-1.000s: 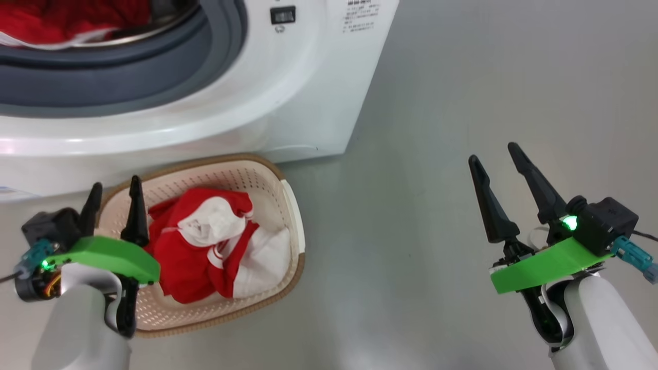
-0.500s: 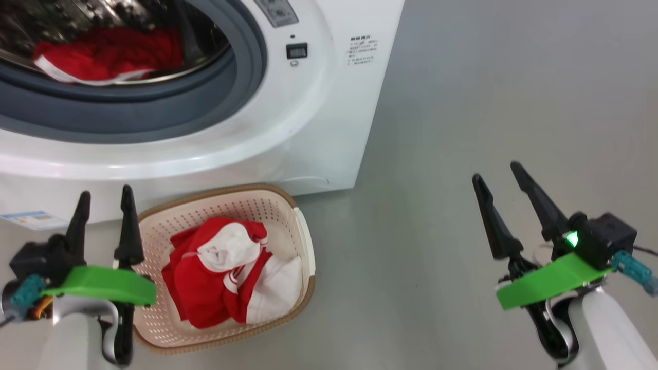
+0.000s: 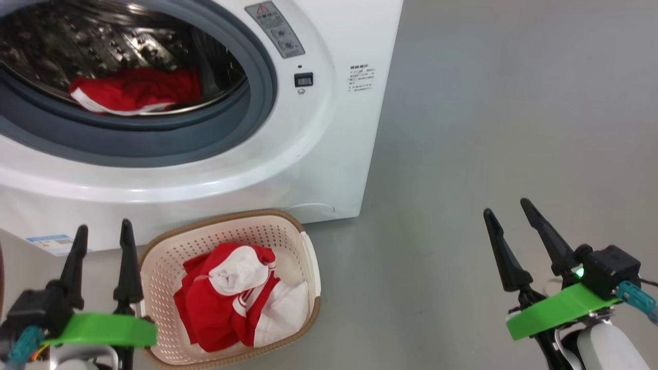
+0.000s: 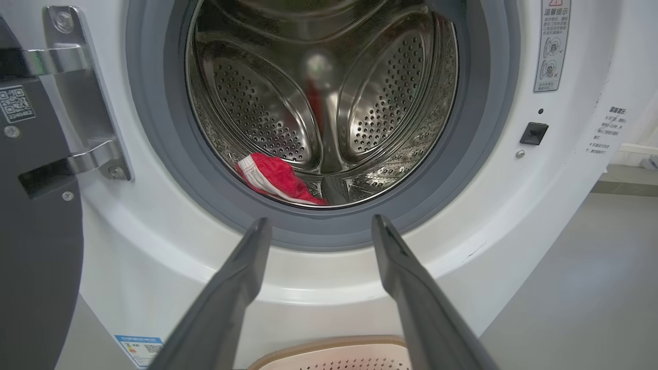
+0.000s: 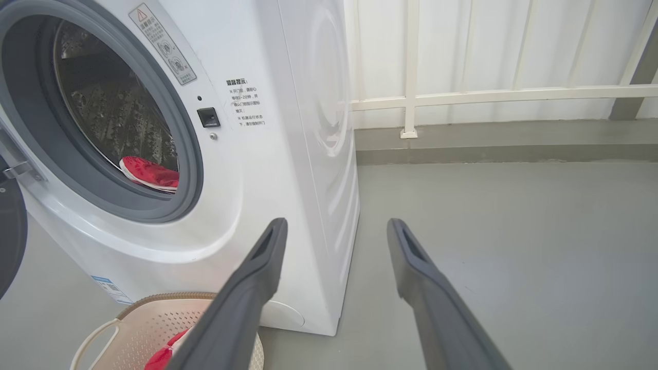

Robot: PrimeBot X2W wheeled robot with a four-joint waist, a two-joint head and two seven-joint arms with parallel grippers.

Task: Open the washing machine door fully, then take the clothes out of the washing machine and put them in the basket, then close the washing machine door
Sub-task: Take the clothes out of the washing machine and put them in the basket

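The white washing machine (image 3: pixel 329 128) stands with its door (image 4: pixel 31 246) swung open to the left, hinge side showing. One red garment with a white stripe (image 3: pixel 136 92) lies at the front of the steel drum (image 4: pixel 318 103). On the floor before the machine sits the cream basket (image 3: pixel 308 257), holding red and white clothes (image 3: pixel 231 298). My left gripper (image 3: pixel 103 234) is open and empty just left of the basket, pointing at the drum (image 4: pixel 316 226). My right gripper (image 3: pixel 509 210) is open and empty over bare floor, well right of the machine.
Grey floor (image 3: pixel 488 128) spreads to the right of the machine. A white railing and wall (image 5: pixel 488 92) close off the back. A blue label (image 3: pixel 49 242) is stuck low on the machine's front.
The head camera has tilted up, so more of the drum shows and the basket sits lower in the picture. Both grippers stay open and empty; the clothes have not moved.
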